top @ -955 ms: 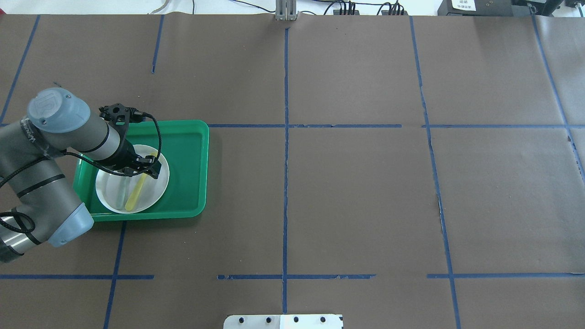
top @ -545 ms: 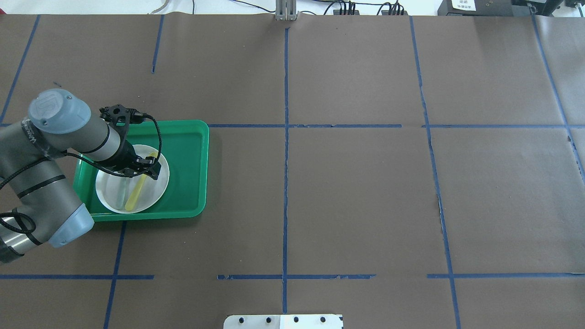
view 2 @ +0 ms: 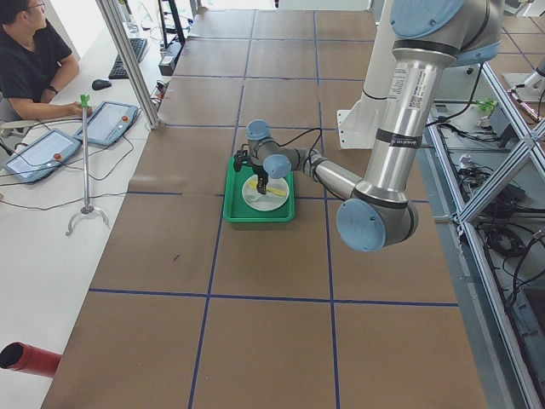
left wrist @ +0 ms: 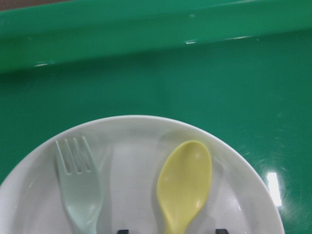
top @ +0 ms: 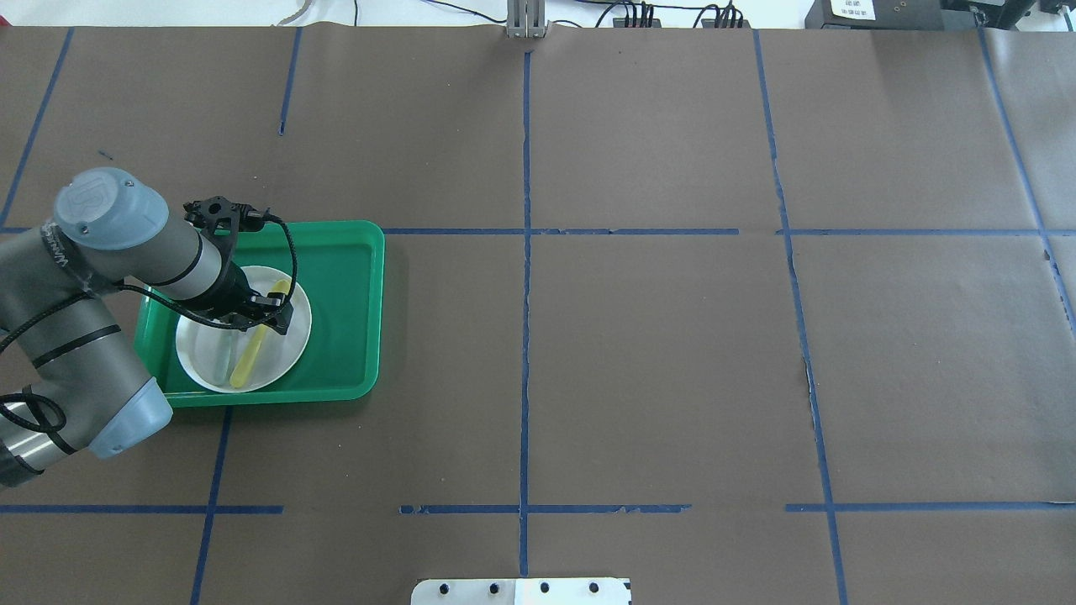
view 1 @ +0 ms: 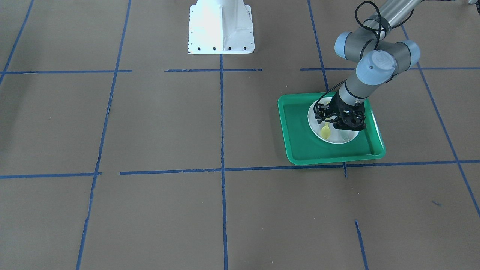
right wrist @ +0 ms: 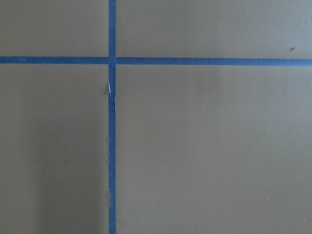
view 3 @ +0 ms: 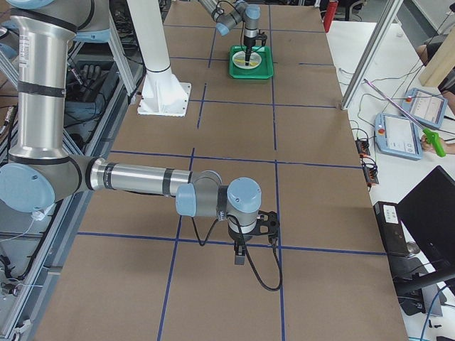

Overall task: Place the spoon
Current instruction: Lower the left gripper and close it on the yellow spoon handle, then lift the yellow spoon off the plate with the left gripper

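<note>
The spoon point(left wrist: 185, 183) is seen lying flat on the white plate point(left wrist: 131, 141), with its hollow side turned up and its bowl directed toward the long wall of the green tray point(top: 345, 277) in which the plate is set. Just beside it, on the same plate, a pale fork point(left wrist: 80, 190) is laid nearly parallel, not touching it. The left fingers point(left wrist: 122, 231) are held over the far part of the plate and are spread apart: in the left wrist view only their two dark tips are visible at the lower edge, one on each side of the spoon's handle, and the handle is not touched by either of them, so the spoon is released. In the overhead view the handle is seen running from under the left fingers toward the near rim of the plate. The right fingers point(view 3: 239, 257) are pointed down at the brown surface point(top: 639, 353), well apart from the tray, and it cannot be told whether they are spread or clenched.
</note>
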`<state>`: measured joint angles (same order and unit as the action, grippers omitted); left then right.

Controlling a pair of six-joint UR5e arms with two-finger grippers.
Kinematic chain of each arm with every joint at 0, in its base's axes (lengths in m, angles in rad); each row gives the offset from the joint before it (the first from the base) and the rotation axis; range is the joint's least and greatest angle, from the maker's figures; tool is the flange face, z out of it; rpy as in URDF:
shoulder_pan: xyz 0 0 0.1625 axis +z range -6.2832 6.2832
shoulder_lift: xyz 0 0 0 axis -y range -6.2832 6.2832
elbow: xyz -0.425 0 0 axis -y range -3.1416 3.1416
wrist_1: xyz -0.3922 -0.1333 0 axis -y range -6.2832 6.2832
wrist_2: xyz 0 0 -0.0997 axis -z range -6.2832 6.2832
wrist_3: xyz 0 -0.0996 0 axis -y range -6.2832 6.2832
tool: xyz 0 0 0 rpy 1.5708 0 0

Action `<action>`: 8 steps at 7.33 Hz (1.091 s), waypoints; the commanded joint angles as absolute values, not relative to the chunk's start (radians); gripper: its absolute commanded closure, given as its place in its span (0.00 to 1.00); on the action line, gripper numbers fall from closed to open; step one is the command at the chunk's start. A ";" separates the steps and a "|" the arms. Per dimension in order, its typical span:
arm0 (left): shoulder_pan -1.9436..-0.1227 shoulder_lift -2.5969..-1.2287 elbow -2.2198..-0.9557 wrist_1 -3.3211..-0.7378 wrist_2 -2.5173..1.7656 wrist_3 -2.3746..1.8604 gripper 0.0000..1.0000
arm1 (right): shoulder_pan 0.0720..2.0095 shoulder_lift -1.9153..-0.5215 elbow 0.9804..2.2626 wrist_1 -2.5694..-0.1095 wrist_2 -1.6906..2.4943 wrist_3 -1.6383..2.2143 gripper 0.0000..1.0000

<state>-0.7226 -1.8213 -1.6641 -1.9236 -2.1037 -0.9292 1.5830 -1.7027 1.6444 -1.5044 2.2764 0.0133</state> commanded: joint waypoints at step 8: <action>-0.858 -1.807 -1.962 -1.593 -2.109 -0.846 1.00 | 1.583 -1.703 1.644 -1.505 2.276 0.014 0.00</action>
<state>-0.7897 -1.7865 -1.8959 -1.7216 -2.1090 -0.8971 1.5831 -1.7028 1.6444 -1.5048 2.2764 0.0134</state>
